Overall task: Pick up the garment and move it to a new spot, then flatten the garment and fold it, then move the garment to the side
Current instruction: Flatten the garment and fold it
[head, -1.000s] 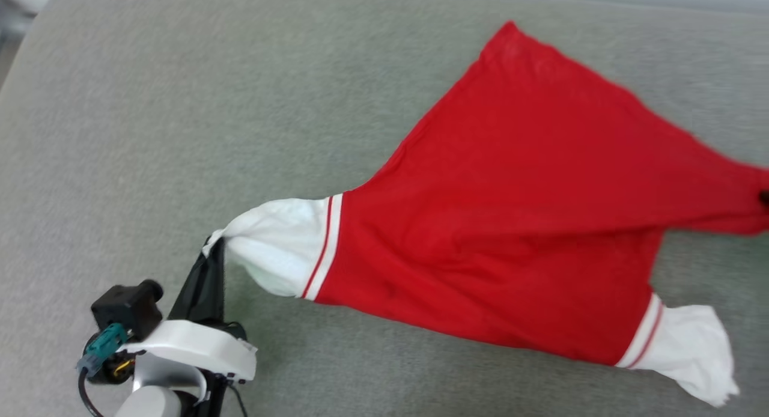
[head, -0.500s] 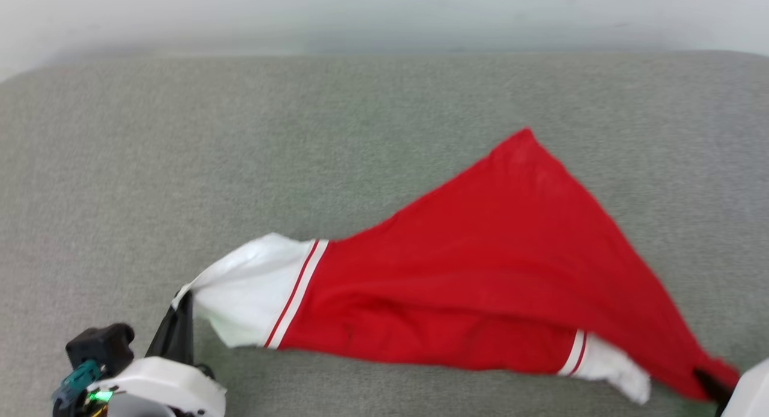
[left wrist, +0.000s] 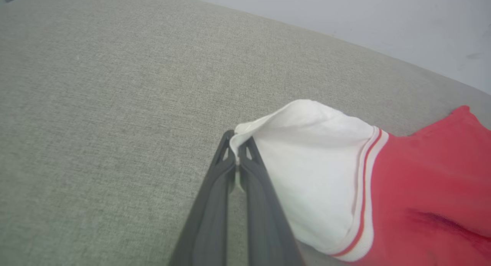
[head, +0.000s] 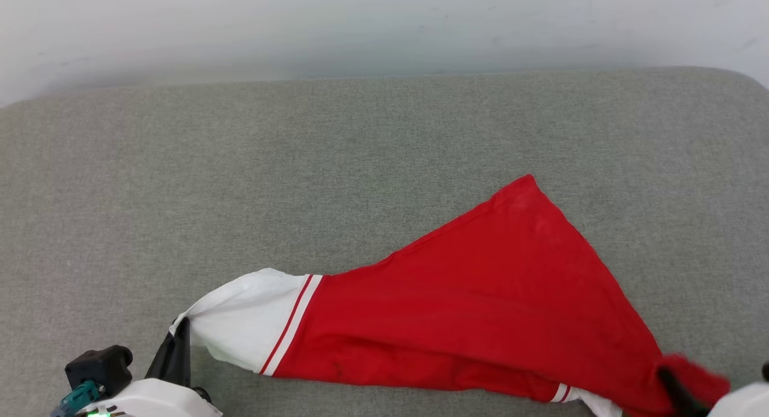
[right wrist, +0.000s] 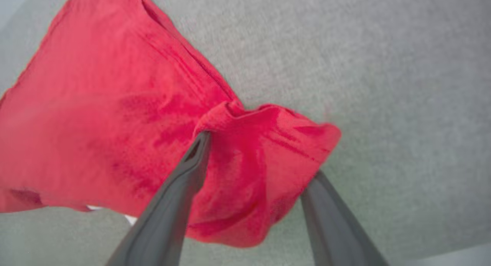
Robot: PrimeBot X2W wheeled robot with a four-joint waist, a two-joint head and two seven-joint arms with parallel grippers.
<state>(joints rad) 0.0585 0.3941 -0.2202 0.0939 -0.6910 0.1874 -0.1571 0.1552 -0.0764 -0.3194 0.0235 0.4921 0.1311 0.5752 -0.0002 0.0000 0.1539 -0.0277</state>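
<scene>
The garment is a red shirt with white, red-striped sleeves, stretched in a long wedge across the grey cushion, plain red side up. My left gripper is at the lower left, shut on the tip of the white sleeve; the left wrist view shows its fingertips pinching the sleeve's hem. At the lower right, my right gripper stands open. Its fingers are spread either side of a loose bunch of red cloth. The second sleeve peeks out under the red body.
The grey upholstered surface stretches wide to the left and behind the garment. A pale wall runs along its far edge.
The head camera has tilted, shifting the whole picture. The garment has sunk flatter onto the cushion. My right gripper's fingers have spread apart from the red corner; the left still grips the sleeve.
</scene>
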